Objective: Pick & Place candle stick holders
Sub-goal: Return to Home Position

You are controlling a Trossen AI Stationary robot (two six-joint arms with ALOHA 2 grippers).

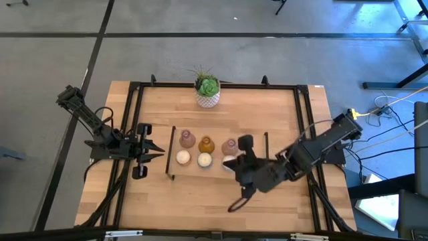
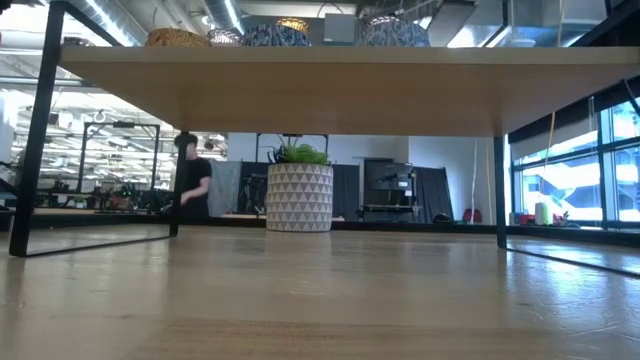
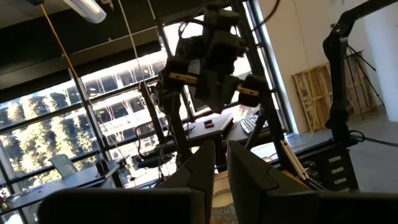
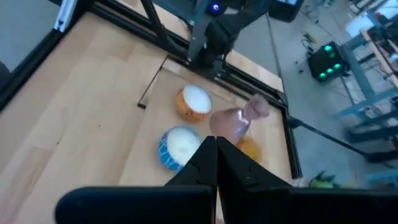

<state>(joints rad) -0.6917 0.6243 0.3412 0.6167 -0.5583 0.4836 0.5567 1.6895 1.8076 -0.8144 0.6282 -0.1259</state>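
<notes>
My right claw (image 1: 231, 167) hangs over the right end of a low shelf (image 2: 320, 90), a pale wood board on thin black legs. The shelf stands on the blond plank table (image 1: 194, 201). My two dark fingers are pressed together and hold nothing. The candle stick holders (image 1: 204, 160) stand on the board in two rows of three. The row nearer the white potted plant (image 1: 208, 94) is vase-shaped with narrow necks: a dusty-pink glass holder (image 1: 187, 139), an amber holder (image 1: 206, 144) and a second pink holder (image 1: 229, 145). The other row is low, round and cream-topped. From my wrist I see a blue-patterned holder (image 4: 179, 148) and an orange-walled holder (image 4: 194, 102). The rightmost cream one lies under my fingertips, partly hidden. My right arm reaches in from the table's right edge, bent, with the wrist tilted down. My left claw (image 1: 160, 152), fingers drawn together, rests just left of the shelf.
</notes>
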